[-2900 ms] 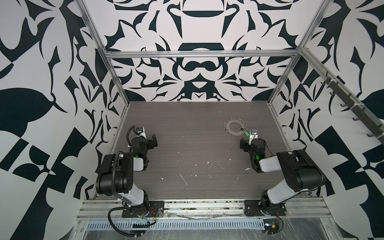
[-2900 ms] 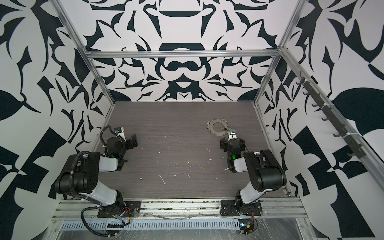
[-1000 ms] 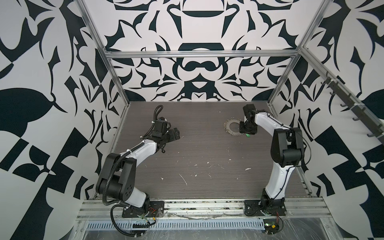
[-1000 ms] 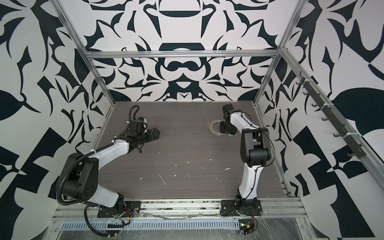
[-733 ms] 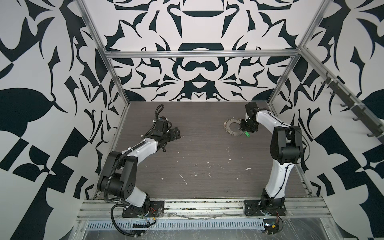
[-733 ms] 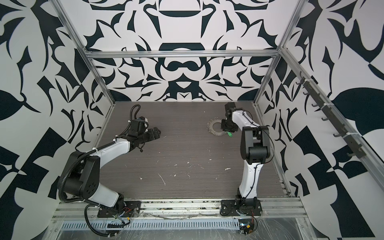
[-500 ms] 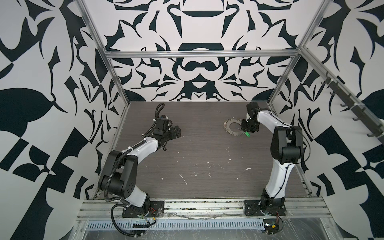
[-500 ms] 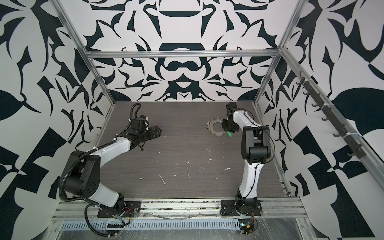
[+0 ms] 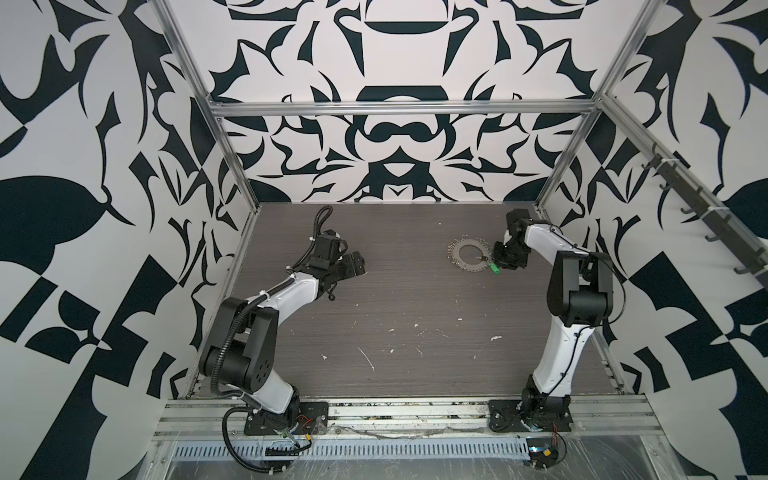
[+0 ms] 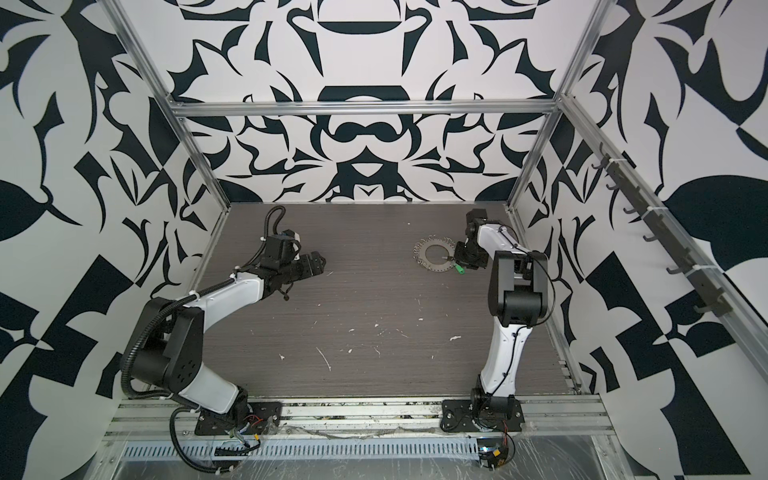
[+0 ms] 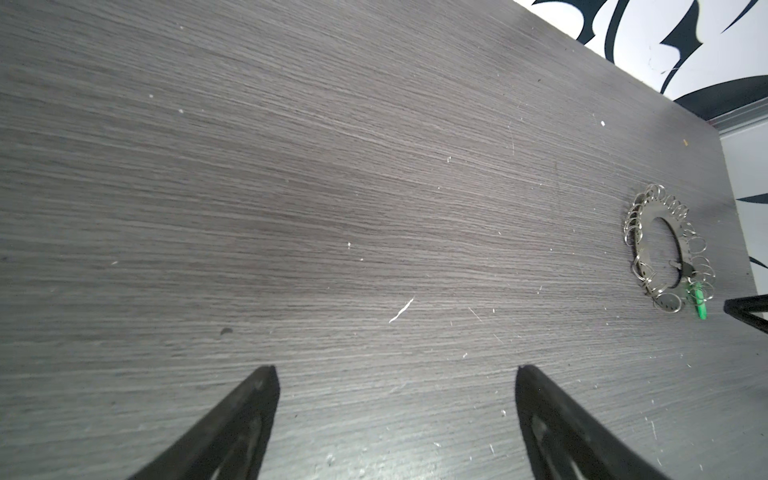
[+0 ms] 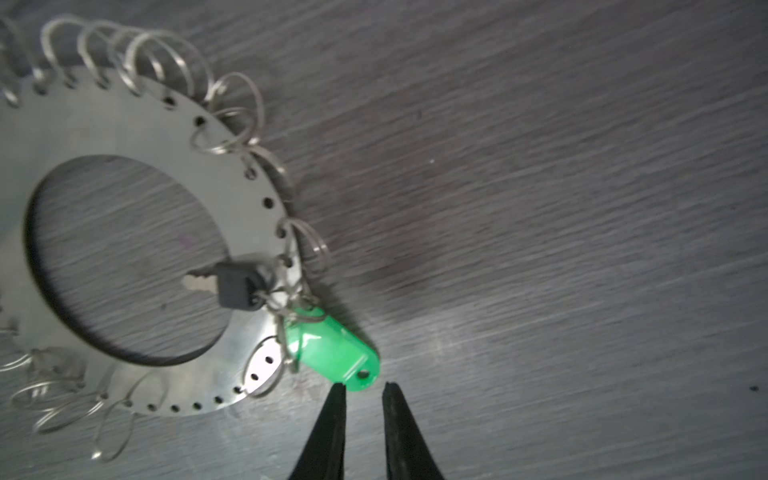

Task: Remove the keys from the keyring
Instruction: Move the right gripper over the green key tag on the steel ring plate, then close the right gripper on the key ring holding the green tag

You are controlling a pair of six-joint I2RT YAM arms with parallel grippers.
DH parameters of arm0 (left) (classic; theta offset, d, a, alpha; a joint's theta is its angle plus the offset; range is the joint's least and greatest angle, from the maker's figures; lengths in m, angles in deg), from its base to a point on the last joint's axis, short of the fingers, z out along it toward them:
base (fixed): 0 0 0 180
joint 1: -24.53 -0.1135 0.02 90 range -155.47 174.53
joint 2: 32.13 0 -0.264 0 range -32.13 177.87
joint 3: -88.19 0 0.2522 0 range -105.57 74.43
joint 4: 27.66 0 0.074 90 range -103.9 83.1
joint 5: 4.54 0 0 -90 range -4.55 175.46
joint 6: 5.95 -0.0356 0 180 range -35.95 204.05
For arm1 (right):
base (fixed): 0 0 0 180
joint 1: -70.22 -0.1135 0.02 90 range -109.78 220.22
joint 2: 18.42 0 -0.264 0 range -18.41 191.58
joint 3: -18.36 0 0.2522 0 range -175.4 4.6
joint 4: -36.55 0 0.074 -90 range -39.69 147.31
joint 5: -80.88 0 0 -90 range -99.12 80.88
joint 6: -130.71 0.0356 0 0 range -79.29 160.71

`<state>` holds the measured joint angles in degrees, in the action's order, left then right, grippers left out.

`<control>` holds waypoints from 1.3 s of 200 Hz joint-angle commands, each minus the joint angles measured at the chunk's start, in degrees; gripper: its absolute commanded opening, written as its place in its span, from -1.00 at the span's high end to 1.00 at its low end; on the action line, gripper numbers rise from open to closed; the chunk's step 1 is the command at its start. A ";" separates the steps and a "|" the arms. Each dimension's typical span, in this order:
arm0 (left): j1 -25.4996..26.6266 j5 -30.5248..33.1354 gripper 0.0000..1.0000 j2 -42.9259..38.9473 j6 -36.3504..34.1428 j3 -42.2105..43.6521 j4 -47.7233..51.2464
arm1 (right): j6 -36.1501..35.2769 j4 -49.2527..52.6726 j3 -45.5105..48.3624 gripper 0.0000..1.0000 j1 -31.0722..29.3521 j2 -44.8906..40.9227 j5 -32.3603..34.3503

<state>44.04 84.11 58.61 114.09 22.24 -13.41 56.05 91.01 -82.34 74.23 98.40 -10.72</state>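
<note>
Silvery keyring [image 12: 124,124]; dark grey key [image 12: 237,291] with bright green tag [image 12: 336,357]; grey wood-grain table [image 9: 415,311] flecked with white; black-and-white patterned walls [image 9: 395,145].

This is a robotics lab test cell, not a lived-in room: a left arm [image 9: 286,293] and a right arm [image 9: 577,286] are bolted to a metal rail [image 9: 407,419] along the front of a bare grey wood-grain table [image 9: 415,307]. Aluminium frame bars [image 9: 399,109] box the table in and hold wall panels [image 9: 395,166] printed with bold black-and-white shapes. A slotted cable duct [image 9: 374,451] runs along the front.
</note>
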 commanded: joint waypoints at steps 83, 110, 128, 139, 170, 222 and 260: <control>1.17 -0.11 -0.89 1.29 0.20 -2.48 2.83 | 0.73 -0.19 -1.02 0.75 0.03 2.72 -6.45; 1.37 -0.04 -0.93 1.20 -0.14 -2.52 3.42 | 0.05 3.50 -2.10 0.75 -0.09 1.19 4.08; 1.41 -0.04 -0.94 1.27 -0.16 -2.64 3.46 | -0.91 5.41 -2.97 0.74 0.03 0.54 8.22; 1.58 -0.05 -0.95 1.28 -0.25 -2.75 3.55 | -0.90 5.02 -2.64 0.73 0.06 -0.58 6.34; 1.82 0.01 -0.96 1.28 -0.25 -3.21 3.55 | 0.83 3.01 -1.84 0.72 0.03 -2.84 -2.00; 1.98 -0.05 -0.95 1.37 -0.45 -3.58 4.08 | 4.23 0.90 -1.37 0.68 0.03 -3.13 -8.36; 2.03 0.06 -0.96 1.29 -0.55 -3.68 4.34 | 4.49 1.57 -1.63 0.64 -0.09 -3.42 -6.28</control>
<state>45.90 84.11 59.42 113.63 19.77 -10.80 59.48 92.26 -83.32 74.31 96.80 -16.95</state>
